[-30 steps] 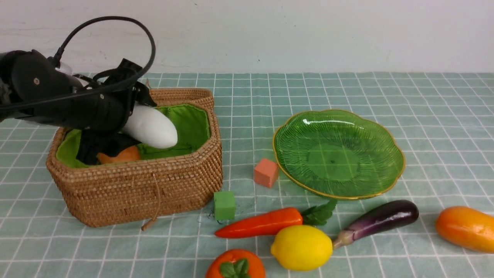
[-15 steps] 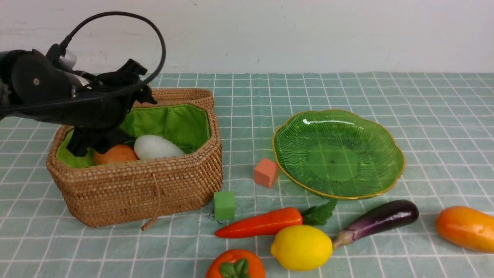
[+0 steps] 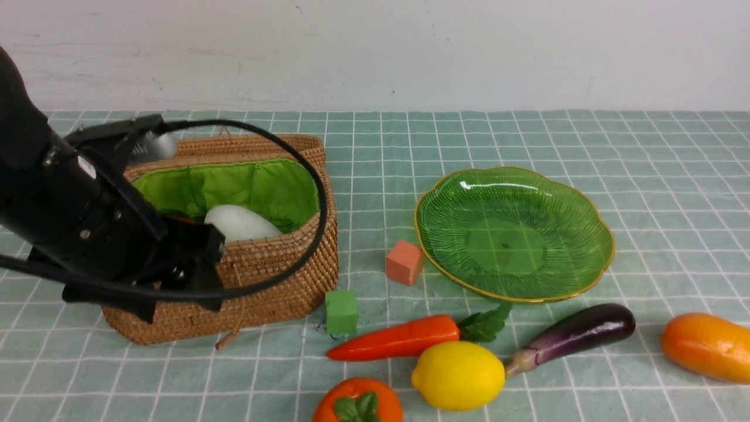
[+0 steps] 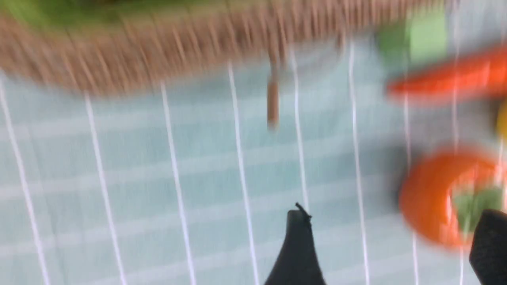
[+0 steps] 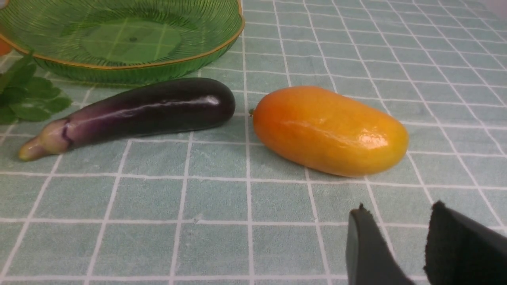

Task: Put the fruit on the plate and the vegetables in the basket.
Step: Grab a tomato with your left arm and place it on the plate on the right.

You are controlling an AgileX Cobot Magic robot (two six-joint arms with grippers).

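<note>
Left pincer [image 4: 394,217]: in our blurred left wrist view the two tips stand wide apart with nothing between them. The front view shows them below the black arm, far to the plate's left.
Right pincer [image 5: 398,209]: we see it only in its own wrist view. There is a narrow gap between the tips and it is empty, low over the checked cloth [image 5: 214,198].
Mango [image 5: 328,130]: nearest that pincer, on the plate's near right.
Eggplant [image 5: 150,109]: just beside the mango, near the plate's front rim.
Plate [image 3: 603,234]: we see nothing in it.
Lemon [image 3: 457,375], carrot [image 3: 398,339]: on the plate's near left, touching each other. The carrot's leaves reach the rim.
Round orange fruit [image 3: 357,401]: further left and nearer. The front view cuts it off, and the left wrist view shows only part of it.
Cubes: the pink cube [image 3: 403,262] is just beside the plate's left rim, and the green cube [image 3: 340,312] is further left.
Basket [image 3: 263,275]: well left of the plate.
Radish [image 3: 240,223]: inside the basket, in the front view only.
</note>
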